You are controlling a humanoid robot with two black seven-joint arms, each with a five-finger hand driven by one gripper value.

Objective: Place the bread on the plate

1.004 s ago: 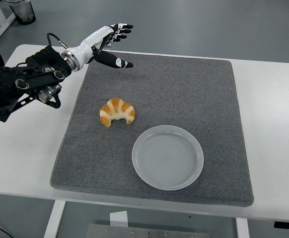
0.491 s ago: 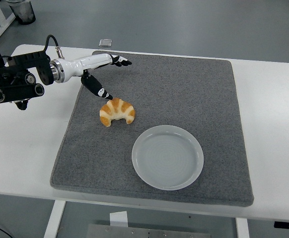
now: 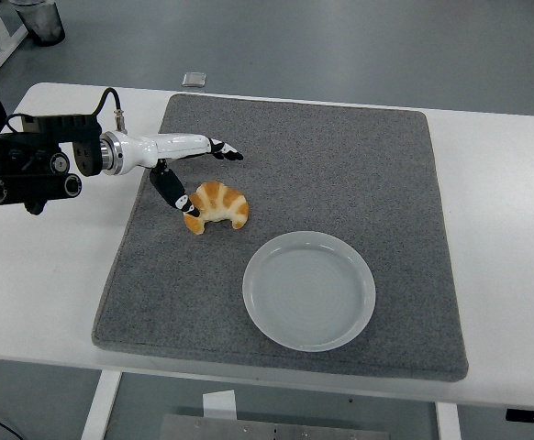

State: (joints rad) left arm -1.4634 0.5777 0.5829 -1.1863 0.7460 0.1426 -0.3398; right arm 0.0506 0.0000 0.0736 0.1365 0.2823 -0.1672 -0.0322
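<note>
We see a white table (image 3: pixel 506 183) w/ a grey mat (image 3: pixel 340 165) on it. Our left hand (image 3: pixel 186 170) hovers at the mat's left side, fingers spread, thumb tip touching the bread (image 3: pixel 218 206). The bread lies on the mat, up-left of the plate (image 3: pixel 309 291), not on it.

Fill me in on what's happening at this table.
The robot's left hand is reaching in over the grey mat at the croissant. Its fingers are spread, thumb at the bread's left end and the other fingers above it, not closed on it. The croissant lies on the mat, up and left of the empty white plate, so nothing has been placed yet. The right arm is out of view.
</note>
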